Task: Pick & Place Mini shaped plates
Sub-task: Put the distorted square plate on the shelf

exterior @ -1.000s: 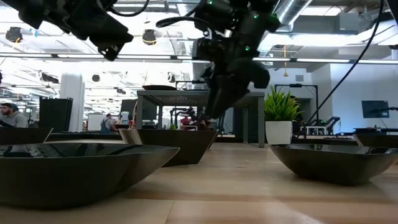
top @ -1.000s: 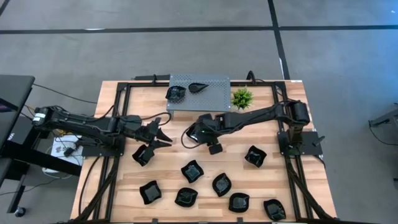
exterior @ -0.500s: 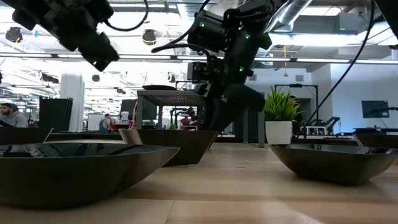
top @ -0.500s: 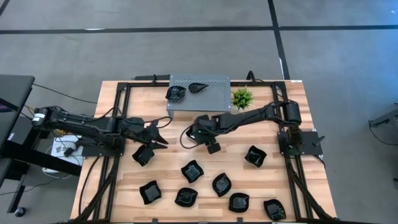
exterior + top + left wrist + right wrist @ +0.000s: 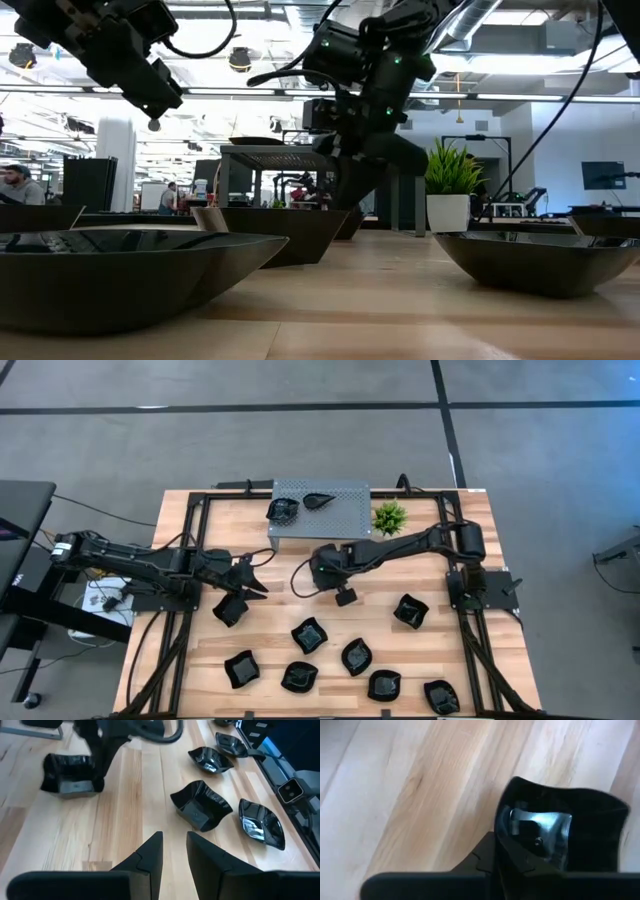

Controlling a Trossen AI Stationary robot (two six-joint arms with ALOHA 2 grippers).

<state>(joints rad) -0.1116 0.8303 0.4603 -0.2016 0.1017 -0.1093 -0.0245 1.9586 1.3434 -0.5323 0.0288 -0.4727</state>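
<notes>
Your right gripper is closing at the thin rim of a glossy black square mini plate just beneath it on the counter; watch for an edge-only pinch, since the slick dish could slip or swing loose during transport.

My right gripper sits mid-table just in front of the stand, closing at one plate. My left gripper is to its left, above another plate. Two plates lie on the stand, plant just right of it. Remaining plates are spread along the table's front half.
</notes>
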